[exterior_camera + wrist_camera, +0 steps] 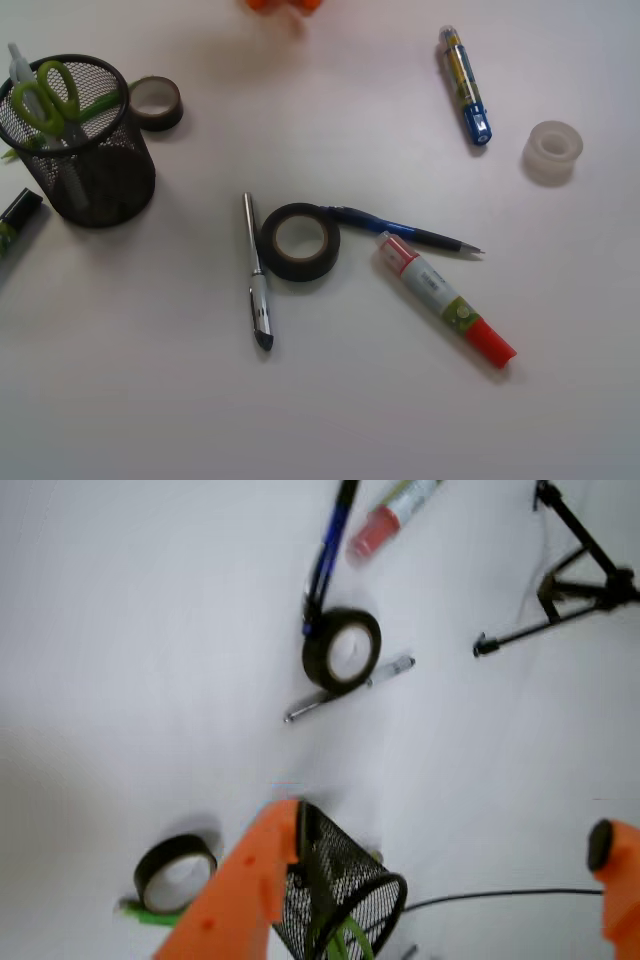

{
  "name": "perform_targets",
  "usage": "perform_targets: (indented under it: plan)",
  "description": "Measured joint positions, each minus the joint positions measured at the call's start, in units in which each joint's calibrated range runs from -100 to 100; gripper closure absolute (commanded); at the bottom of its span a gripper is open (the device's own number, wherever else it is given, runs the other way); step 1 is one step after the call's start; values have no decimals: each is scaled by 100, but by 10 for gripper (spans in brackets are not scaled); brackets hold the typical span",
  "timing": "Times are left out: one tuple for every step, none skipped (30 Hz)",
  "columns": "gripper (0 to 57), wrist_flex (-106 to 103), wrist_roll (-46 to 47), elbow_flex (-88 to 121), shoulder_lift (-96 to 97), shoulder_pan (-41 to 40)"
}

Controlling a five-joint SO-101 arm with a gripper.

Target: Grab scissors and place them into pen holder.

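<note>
lime-green scissors (45, 97) stand handles-up inside the black mesh pen holder (95, 185).
open tabletop (130, 380) lies in front of the pen holder; a tape roll (156, 101) sits just behind it, a second black tape roll (300, 241) and silver pen (256, 275) well to its right. the orange gripper (440, 880) hovers well behind and to the right of the pen holder, fingers (250, 880) spread wide, holding nothing.
</note>
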Motion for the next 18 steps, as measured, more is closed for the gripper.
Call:
perform_targets:
  plan:
    - [264, 26, -5, 180, -322, 44]
    - [264, 26, 0, 530, -801, 126]
    - [264, 9, 15, 979, -1429, 185]
    - [264, -86, 29, 1456, -2082, 274]
    - [264, -225, 34, 1914, -2779, 229]
    - [264, -432, 112, 2722, -3815, 74]
    - [264, -501, 117, 3064, -4190, 126]
    - [265, -778, 195, 3774, -4486, -22]
    - [265, -838, 210, 4070, -4469, 15]
    - [275, -994, 220, 4367, -4469, 170]
    - [291, -1253, 230, 4744, -4564, 259]
    - [309, -1477, 254, 5103, -4608, 355]
    - [354, -1607, 254, 5454, -4643, 525]
    - [385, -1728, 249, 5957, -4686, 910]
    - [422, -1754, 249, 6092, -4686, 969]
    - [464, -1728, 249, 6217, -4695, 1014]
    - [506, -1719, 249, 6298, -4713, 1169]
    - [548, -1685, 225, 6307, -4713, 1295]
